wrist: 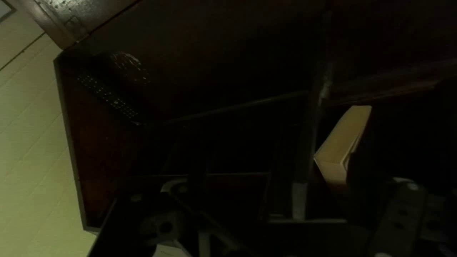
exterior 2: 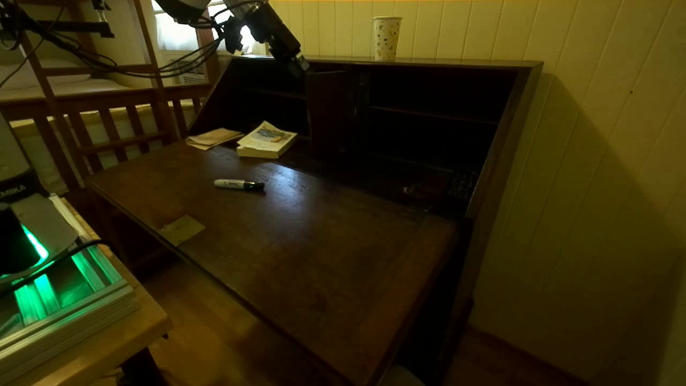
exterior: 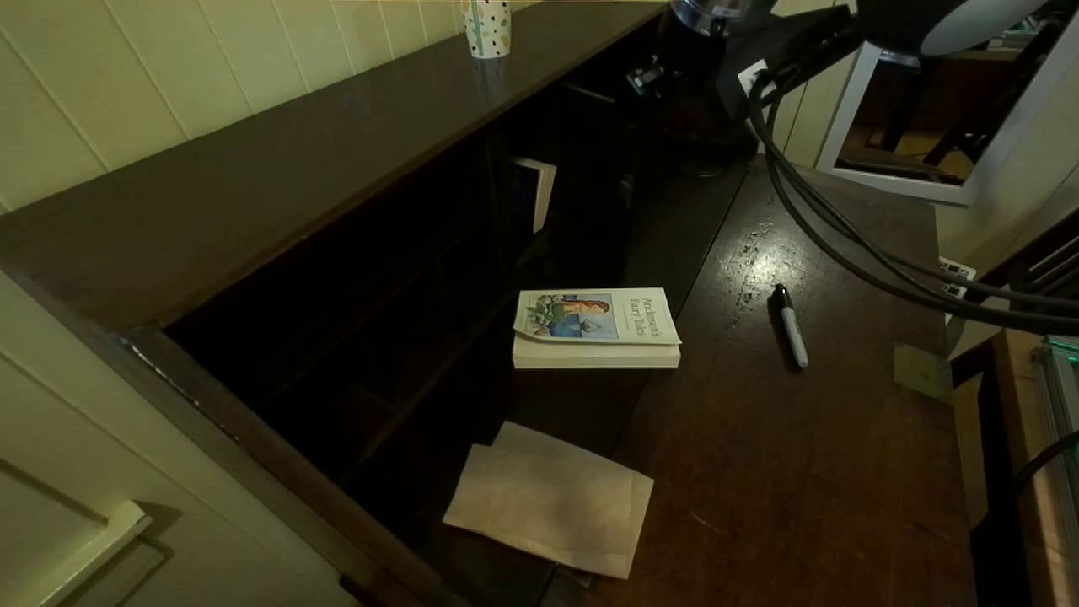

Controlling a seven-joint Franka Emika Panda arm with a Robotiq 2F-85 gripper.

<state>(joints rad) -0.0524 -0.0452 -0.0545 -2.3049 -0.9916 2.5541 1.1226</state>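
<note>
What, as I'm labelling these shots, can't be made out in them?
Dark-covered book: title lost in shadow, wrist view.
Dark object with dots: shadow leaves it too dim to name, wrist view.
Cup: inside hidden by its own side, in an exterior view.
Marker: any print too small to read, in an exterior view.
Arm lettering: start cut off by the left edge, in an exterior view.
</note>
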